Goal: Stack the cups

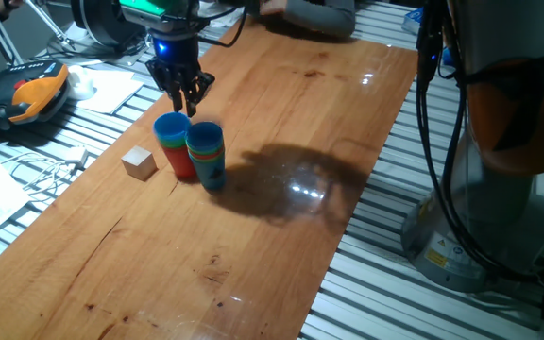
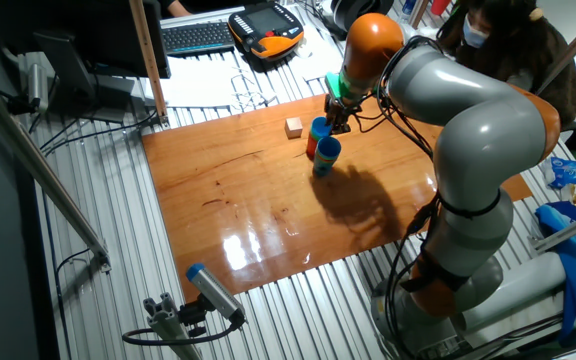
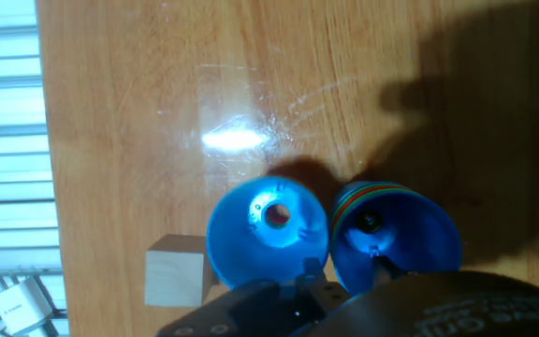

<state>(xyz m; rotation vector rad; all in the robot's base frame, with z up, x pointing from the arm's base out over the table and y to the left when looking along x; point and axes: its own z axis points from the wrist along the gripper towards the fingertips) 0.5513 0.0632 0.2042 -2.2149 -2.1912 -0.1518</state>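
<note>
- Table: we note a long wooden top beneath the pincer, holding everything.
- Pincer: hangs just above the stacks; its tips look close together with nothing between them, though we cannot tell for certain.
- Two stacks of cups, touching, directly under the pincer, blue uppermost on each; likely gathered there for merging into one.
- Wooden cube: just beside the stacks, apart, no part of the job.

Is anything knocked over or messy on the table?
No. Both cup stacks stand upright, side by side. The wooden cube sits flat beside them. Nothing is spilled or tipped, and the gripper hangs just above the cups.
</note>
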